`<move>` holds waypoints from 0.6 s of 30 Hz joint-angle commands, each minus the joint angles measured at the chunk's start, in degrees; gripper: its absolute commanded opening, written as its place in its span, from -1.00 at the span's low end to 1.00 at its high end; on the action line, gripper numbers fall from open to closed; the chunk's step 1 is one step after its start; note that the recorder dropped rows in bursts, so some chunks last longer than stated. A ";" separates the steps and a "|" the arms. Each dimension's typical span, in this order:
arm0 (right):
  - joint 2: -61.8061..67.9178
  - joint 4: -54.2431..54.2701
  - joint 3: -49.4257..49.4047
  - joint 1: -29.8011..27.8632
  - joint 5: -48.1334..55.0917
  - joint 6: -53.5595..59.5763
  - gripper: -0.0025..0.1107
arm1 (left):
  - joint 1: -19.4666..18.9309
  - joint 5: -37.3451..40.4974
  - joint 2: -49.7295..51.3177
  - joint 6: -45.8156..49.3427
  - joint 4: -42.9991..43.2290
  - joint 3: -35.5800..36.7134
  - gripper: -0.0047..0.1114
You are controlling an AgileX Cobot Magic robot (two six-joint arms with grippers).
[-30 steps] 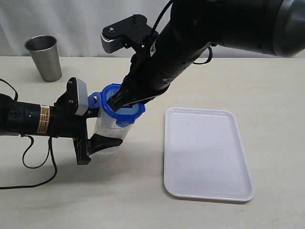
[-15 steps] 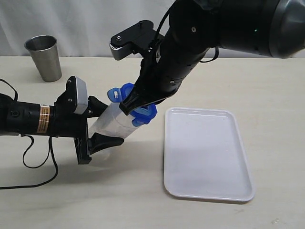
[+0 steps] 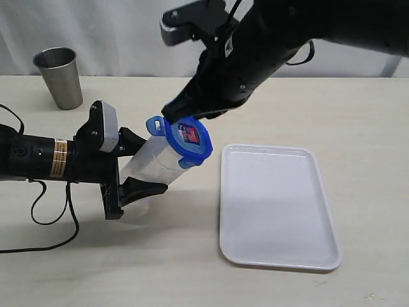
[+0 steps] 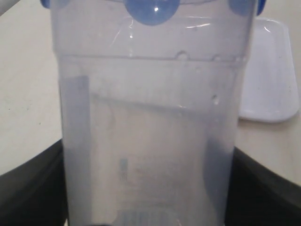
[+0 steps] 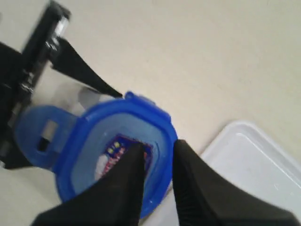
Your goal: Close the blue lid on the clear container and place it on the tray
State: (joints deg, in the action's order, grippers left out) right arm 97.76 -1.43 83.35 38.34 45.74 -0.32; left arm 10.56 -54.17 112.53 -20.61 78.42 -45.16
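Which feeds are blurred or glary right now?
Right wrist view: blurred, black jaws and round blue plastic lid smeared. Left wrist view: tall clear plastic container fills the frame, hazy, glints near its top. Exterior view: sharp, soft shadows.

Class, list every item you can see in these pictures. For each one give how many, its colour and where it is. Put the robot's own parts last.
blue lid: one, blue with a red-and-white sticker, on the mouth of the clear container
clear container: one, clear, tilted toward the tray, left of it
tray: one, white, flat on the table, right of centre
steel cup: one, grey metal, upright at the table's back left
table: one, beige, under everything
left pincer: one, black, closed around the clear container's lower body
right pincer: one, black, jaws slightly apart, just above the blue lid
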 commanded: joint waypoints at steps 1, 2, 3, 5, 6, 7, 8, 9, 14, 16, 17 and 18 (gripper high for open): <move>-3.05 21.47 -0.12 -0.27 -1.13 13.46 -0.51 | 0.13 -1.80 -0.73 -0.44 -1.15 -0.26 -0.92; -2.55 24.28 -0.12 -0.27 -0.09 14.96 -0.43 | 0.13 -1.80 -0.73 -0.44 -1.15 -0.26 -0.92; -1.84 24.89 -0.12 -0.17 0.31 14.54 -0.27 | 0.13 -1.80 -0.73 -0.44 -1.15 -0.26 -0.92; -0.40 23.34 -0.12 -0.17 0.19 11.10 -0.21 | 0.13 -1.81 -0.73 -0.59 -1.15 -0.26 -0.92; 0.10 23.00 -0.12 -0.17 0.09 10.96 -0.21 | 0.13 -1.81 -0.73 -0.59 -1.15 -0.26 -0.92; 0.83 23.00 -0.12 -0.17 -0.50 10.74 -0.21 | 0.13 -1.81 -0.73 -0.59 -1.15 -0.26 -0.92; 1.14 23.00 -0.12 -0.17 -0.81 10.74 -0.21 | 0.13 -1.81 -0.73 -0.59 -1.15 -0.26 -0.92; 1.35 23.00 -0.12 -0.17 -1.39 10.74 -0.21 | 0.13 -1.81 -0.73 -0.59 -1.15 -0.26 -0.92; 2.66 20.32 -0.12 -0.17 -4.04 9.65 -0.24 | 0.13 -1.81 -0.73 -0.59 -1.15 -0.26 -0.92; 3.35 18.57 -0.12 -0.17 -4.67 8.74 -0.24 | 0.13 -1.81 -0.73 -0.59 -1.15 -0.26 -0.92; 3.47 17.73 -0.12 -0.17 -4.79 8.17 -0.24 | 0.13 -1.81 -0.73 -0.59 -1.15 -0.26 -0.92; 3.58 16.75 -0.12 -0.17 -4.88 7.68 -0.24 | 0.13 -1.81 -0.73 -0.59 -1.15 -0.26 -0.92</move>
State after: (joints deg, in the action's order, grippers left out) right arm 100.85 18.00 83.35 38.25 42.00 8.82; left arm 10.56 -54.39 112.53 -20.70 78.31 -45.16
